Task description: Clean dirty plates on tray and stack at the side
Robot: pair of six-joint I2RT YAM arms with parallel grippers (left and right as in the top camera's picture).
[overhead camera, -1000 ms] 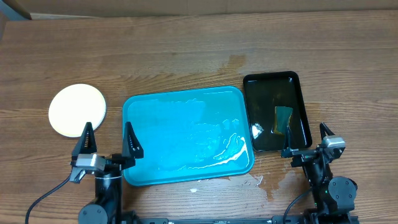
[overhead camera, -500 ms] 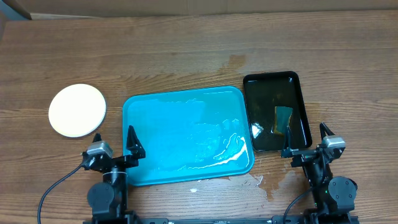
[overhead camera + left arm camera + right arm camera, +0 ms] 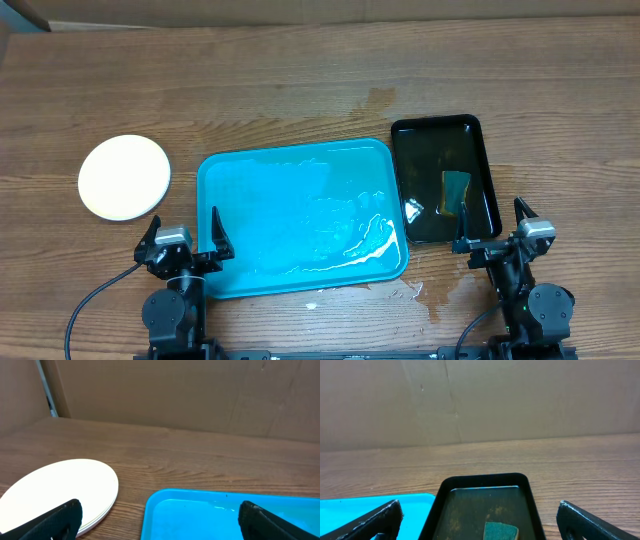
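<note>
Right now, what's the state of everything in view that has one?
plates: stacked on the table, left of the tray, top face shows no smear
tray: no plates on it, wet
black tray: holds the sponge
sponge: lying in the black tray, not gripped
left gripper: open, empty
right gripper: open, empty
table: wet patch by the tray's near right corner
</note>
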